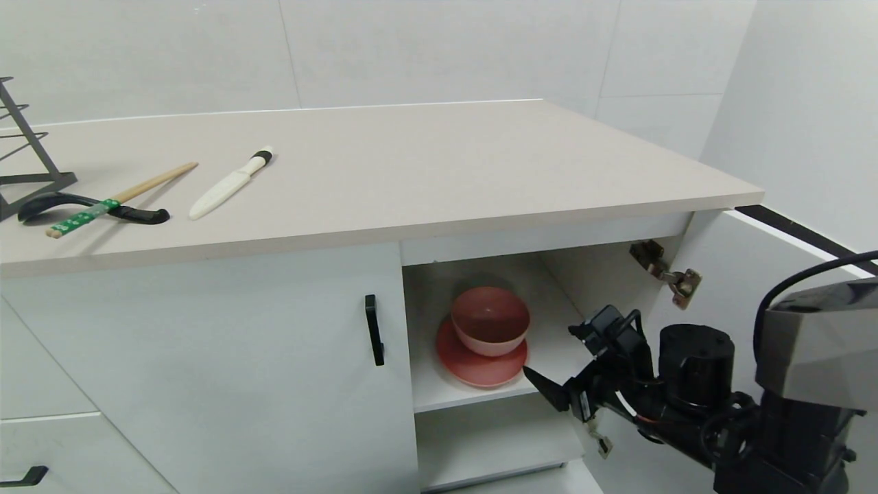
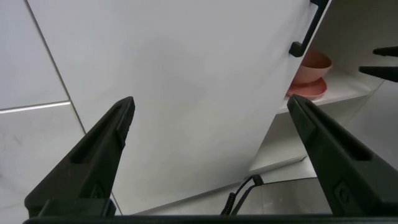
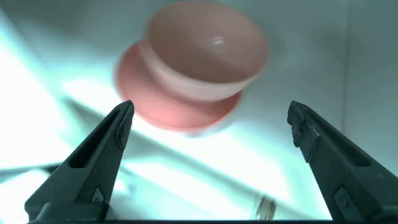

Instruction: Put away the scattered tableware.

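A pink bowl (image 1: pixel 490 319) sits on a red plate (image 1: pixel 480 367) on the upper shelf (image 1: pixel 549 343) of the open cabinet; both also show as bowl (image 3: pixel 208 46) and plate (image 3: pixel 161 102), and small as bowl (image 2: pixel 314 62). My right gripper (image 1: pixel 559 363) is open just outside the shelf's front edge, to the right of the dishes, holding nothing (image 3: pixel 208 137). My left gripper (image 2: pixel 208 121) is open and faces the closed white cabinet door (image 2: pixel 174 81). On the countertop at the left lie a white knife (image 1: pixel 230 184), wooden chopsticks (image 1: pixel 120 199) and a black ladle (image 1: pixel 89 206).
A dark rack (image 1: pixel 27 144) stands at the countertop's far left. The cabinet's right door (image 1: pixel 748 274) is swung open beside my right arm. The closed left door has a black handle (image 1: pixel 372 329). A lower shelf (image 1: pixel 490 436) lies beneath the dishes.
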Robot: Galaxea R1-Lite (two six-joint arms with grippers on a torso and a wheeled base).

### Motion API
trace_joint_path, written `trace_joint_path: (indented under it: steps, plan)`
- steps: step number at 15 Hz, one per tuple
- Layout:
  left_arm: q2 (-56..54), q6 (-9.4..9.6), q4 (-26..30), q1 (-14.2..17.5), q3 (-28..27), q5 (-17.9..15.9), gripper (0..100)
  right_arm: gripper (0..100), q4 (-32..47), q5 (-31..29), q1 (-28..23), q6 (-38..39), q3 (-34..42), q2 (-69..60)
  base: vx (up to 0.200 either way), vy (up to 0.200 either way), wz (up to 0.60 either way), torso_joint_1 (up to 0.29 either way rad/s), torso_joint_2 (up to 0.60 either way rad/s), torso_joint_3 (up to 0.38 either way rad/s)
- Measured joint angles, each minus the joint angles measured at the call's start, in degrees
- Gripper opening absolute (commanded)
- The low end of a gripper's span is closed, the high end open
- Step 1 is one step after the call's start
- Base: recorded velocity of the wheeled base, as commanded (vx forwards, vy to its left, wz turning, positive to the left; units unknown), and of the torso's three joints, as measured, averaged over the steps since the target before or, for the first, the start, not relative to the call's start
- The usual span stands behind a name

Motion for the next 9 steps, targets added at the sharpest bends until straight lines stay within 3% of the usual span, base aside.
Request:
trace_joint_path:
  steps: [4,9]
  plan:
    - [0.02,-0.09,-0.02,0.02,0.00,1.44,100,100,-0.15,-0.30,4.84,0.13,7.36,-9.44,0.000,0.000,0.00,0.000,0.00,0.000]
    - [0.00,0.05,-0.02,0.00,0.00,1.50,100,100,2.38,-0.44,6.61,-0.04,14.56,-22.69,0.000,0.000,0.00,0.000,0.00,0.000]
